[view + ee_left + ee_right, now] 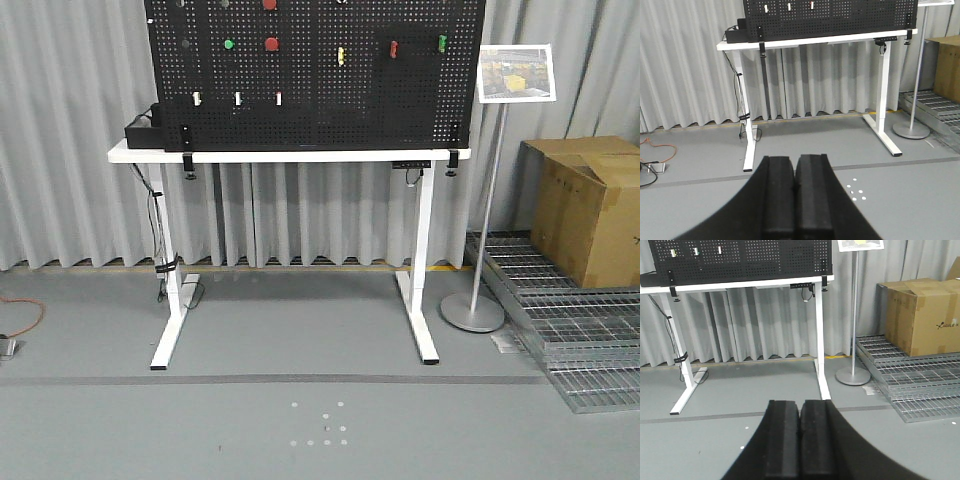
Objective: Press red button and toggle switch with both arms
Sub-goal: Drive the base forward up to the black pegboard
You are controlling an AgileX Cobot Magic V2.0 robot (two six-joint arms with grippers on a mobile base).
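Note:
A black pegboard (315, 110) stands on a white table (280, 155) across the room. The red button (271, 44) sits on the board's upper middle, right of a green button (229, 44). A second red button (270, 4) is cut off by the top edge. Three small white-tipped switches (237, 98) line the lower left; a red switch (393, 48) sits on the board at the right. My left gripper (795, 164) and right gripper (800, 407) are both shut and empty. They hang low over the grey floor, far from the board. Neither arm shows in the front view.
A sign stand (473, 312) with a round base stands right of the table. Metal grates (575, 330) and a cardboard box (590, 205) fill the right side. Cables (158, 215) hang at the table's left leg. An orange cord (25, 322) lies on the floor at left.

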